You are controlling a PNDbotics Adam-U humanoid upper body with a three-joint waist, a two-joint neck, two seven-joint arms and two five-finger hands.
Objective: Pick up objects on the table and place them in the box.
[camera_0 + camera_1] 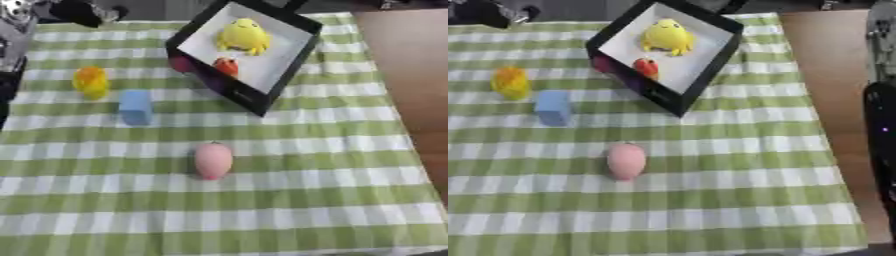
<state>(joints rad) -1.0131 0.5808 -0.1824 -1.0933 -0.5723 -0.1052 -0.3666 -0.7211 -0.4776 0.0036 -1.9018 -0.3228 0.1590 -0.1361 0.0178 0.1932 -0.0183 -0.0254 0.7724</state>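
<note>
Neither hand fully visible, so we can't tell grip or refs; pink egg may roll w/ off-centre pinch.

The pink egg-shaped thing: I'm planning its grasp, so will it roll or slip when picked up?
The pink egg-shaped thing looks rounded all over, so a sideways nudge would probably roll it across the checked cloth. Its surface seems smooth, so it may slip between fingers. It lies well apart from the blue block, leaving room around it.
</note>
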